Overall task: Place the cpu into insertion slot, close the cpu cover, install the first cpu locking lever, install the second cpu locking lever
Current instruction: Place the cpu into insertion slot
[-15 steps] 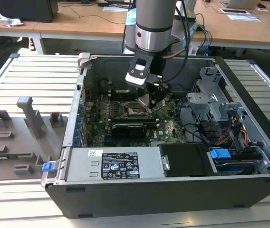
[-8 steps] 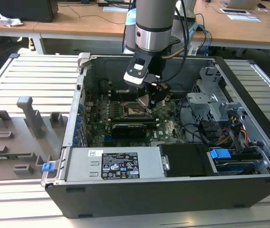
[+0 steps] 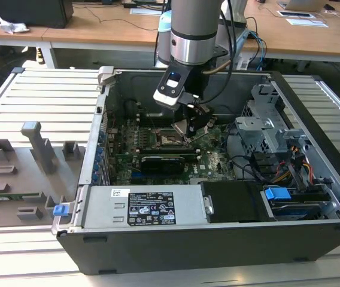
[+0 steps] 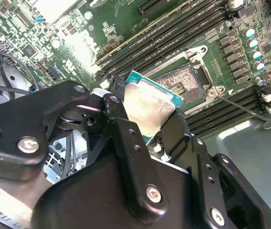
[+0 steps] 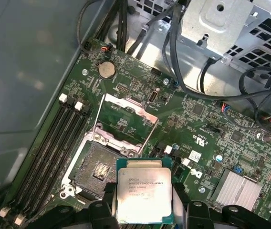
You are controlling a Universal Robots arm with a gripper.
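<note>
My pincer (image 5: 144, 204) is clamped on the cpu (image 5: 144, 191), near the uncovered insertion slot (image 5: 97, 171); I see the cpu cover (image 5: 126, 121) standing open.

The arm (image 3: 194, 24) comes down from above, its silver and grey wrist (image 3: 193, 48) standing upright with the gripper (image 3: 189, 128) pointing downward beneath it. In both wrist views the black fingers (image 4: 121, 129) are drawn in against opposite edges of the cpu (image 5: 143, 193), clamping it between them.
</note>
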